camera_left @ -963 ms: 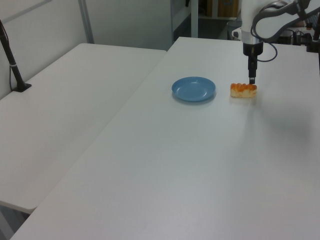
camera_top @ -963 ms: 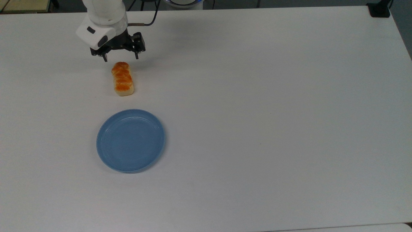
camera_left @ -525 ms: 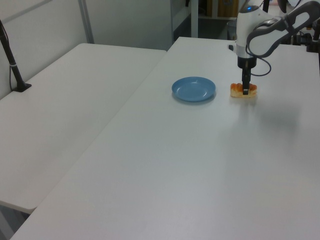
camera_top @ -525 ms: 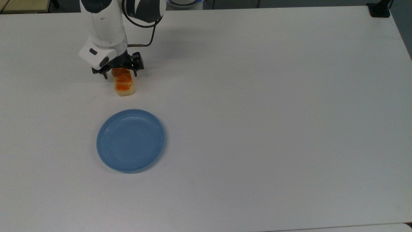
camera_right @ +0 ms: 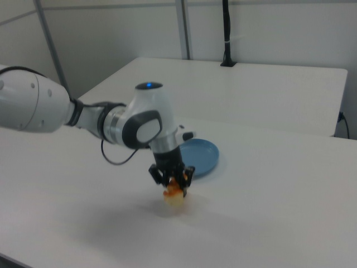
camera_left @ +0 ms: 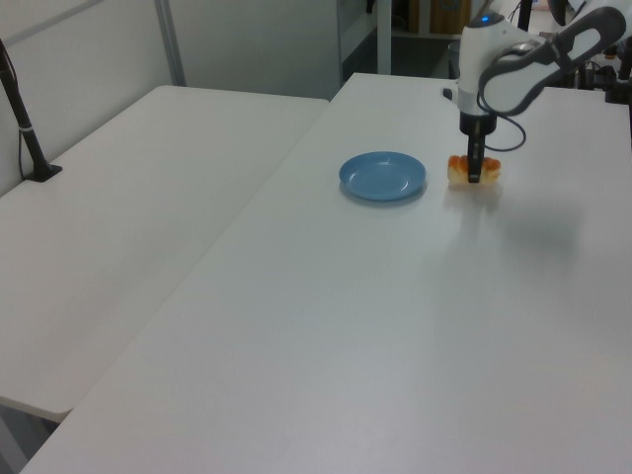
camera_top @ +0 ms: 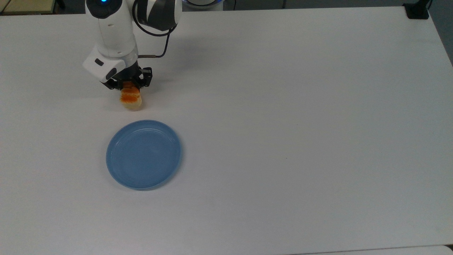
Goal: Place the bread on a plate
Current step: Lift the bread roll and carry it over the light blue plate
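The bread (camera_top: 131,99), a small loaf with an orange-brown glazed top and pale sides, hangs a little above the white table with its shadow beneath it. My gripper (camera_top: 128,86) is shut on the bread's middle from above, and the arm covers the far end. In the left view the gripper (camera_left: 474,176) holds the bread (camera_left: 491,170) just right of the plate (camera_left: 383,175). The round light blue plate (camera_top: 143,154) lies bare below the bread in the top view. In the right view the gripper (camera_right: 173,181) carries the bread (camera_right: 174,192) in front of the plate (camera_right: 201,153).
A wide white table (camera_top: 300,124) stretches to the top view's right. A black clamp (camera_top: 417,10) sits on its far right corner. A second white table (camera_left: 128,197) adjoins at the left view's left, with a black post (camera_left: 25,128) on it.
My gripper came down over the bread, shut on it and raised it slightly off the table. The plate has not moved.
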You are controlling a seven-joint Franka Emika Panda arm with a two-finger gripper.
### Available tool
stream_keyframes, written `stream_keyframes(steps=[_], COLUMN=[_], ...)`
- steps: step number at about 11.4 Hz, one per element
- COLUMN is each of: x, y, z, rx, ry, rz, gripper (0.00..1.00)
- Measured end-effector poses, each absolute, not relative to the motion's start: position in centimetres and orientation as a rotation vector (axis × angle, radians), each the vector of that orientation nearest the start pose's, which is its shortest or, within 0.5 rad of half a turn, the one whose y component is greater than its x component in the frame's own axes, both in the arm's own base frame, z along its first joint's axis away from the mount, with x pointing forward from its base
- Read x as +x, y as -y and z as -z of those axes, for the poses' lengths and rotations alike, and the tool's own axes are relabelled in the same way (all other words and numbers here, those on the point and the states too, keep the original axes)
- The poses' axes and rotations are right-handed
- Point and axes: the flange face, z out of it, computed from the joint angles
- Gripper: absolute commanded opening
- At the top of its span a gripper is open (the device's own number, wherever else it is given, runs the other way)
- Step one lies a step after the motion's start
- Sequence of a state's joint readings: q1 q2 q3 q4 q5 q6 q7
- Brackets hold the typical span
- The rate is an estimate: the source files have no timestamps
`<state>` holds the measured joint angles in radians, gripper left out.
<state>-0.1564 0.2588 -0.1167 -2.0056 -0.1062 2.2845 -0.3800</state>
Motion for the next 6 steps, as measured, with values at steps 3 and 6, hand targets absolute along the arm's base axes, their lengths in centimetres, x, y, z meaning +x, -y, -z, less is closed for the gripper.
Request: stream_keyframes(steps=[3,6], x=[61.7,67.0], y=[16.5,14.8], z=[-40.0,-38.7], rx=[-3.198,-3.204], ry=[0.155,-0.006], rz=[0.078,0.095], gripper=[0.44,0.47])
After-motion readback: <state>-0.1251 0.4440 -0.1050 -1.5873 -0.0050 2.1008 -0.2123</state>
